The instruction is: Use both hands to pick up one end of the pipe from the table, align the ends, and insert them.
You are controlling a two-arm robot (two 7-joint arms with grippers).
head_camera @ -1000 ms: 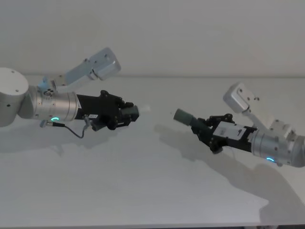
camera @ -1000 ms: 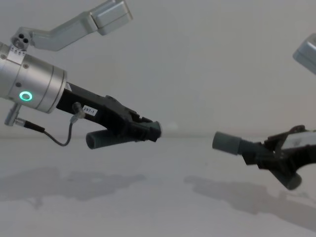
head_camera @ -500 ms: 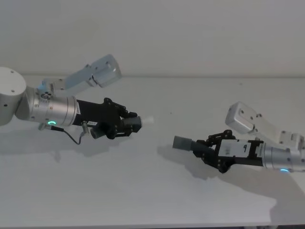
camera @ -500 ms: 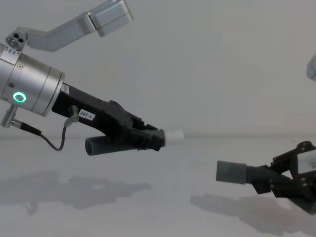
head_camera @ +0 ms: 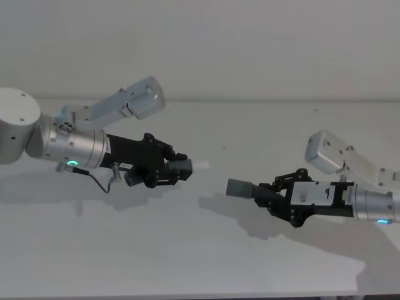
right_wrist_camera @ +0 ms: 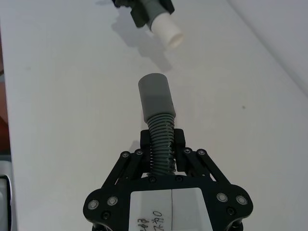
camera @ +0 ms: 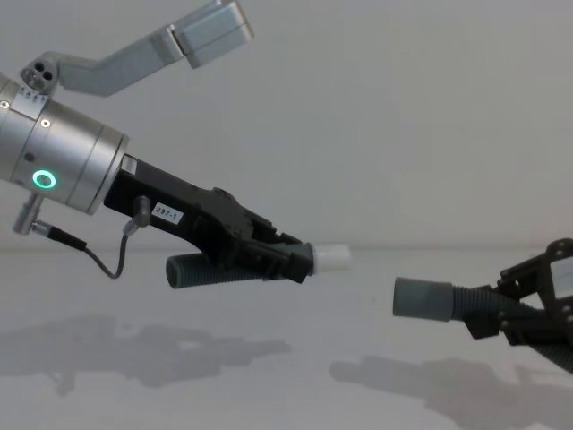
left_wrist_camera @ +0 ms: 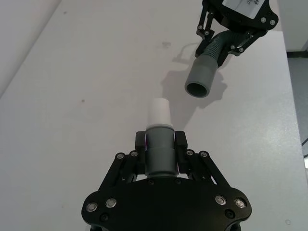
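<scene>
Left black two-fingered end effector (camera: 291, 260), clamped on the ribbed grey pipe piece with whitish tip (camera: 333, 258), has edged toward the right end effector's (head_camera: 275, 197) gripped smooth-collared grey piece (camera: 425, 299), both above the white counter (head_camera: 200, 262); gap narrower, collar sits lower, insertion pending.

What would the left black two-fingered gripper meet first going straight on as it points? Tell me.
Probably the grey collar socket of the ribbed pipe piece held by the right gripper. The left gripper leads with its pale whitish tip, aimed slightly beside the socket; depth is unclear.
</scene>
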